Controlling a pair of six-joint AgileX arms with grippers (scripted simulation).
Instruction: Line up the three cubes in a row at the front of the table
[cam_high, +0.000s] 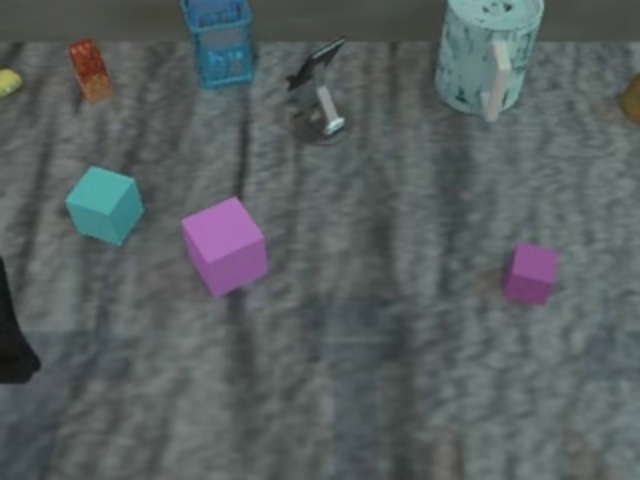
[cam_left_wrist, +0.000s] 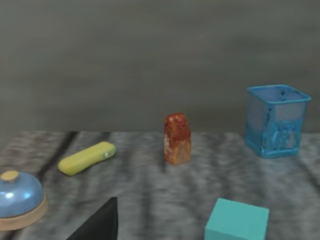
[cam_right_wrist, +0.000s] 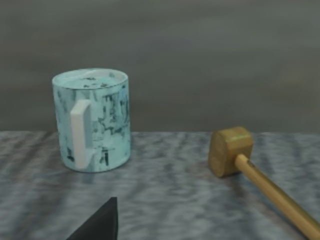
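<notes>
Three cubes lie apart on the grey table (cam_high: 400, 380). The teal cube (cam_high: 104, 204) is at mid-left, the large light-purple cube (cam_high: 225, 245) just right of it, and the small magenta cube (cam_high: 530, 273) far off at mid-right. My left gripper (cam_high: 12, 335) is a dark shape at the table's left edge, in front of the teal cube and apart from it. The left wrist view shows the teal cube (cam_left_wrist: 237, 220) close by. My right gripper (cam_right_wrist: 100, 225) is out of the top view; only a dark part of it shows in its wrist view.
Along the back stand a yellow object (cam_high: 8, 82), an orange-red block (cam_high: 90, 68), a blue mesh basket (cam_high: 217, 40), a dark stand (cam_high: 318, 95) and a pale blue mug (cam_high: 487, 55). A bell (cam_left_wrist: 17, 199) sits near the left arm, a wooden mallet (cam_right_wrist: 230, 151) near the right.
</notes>
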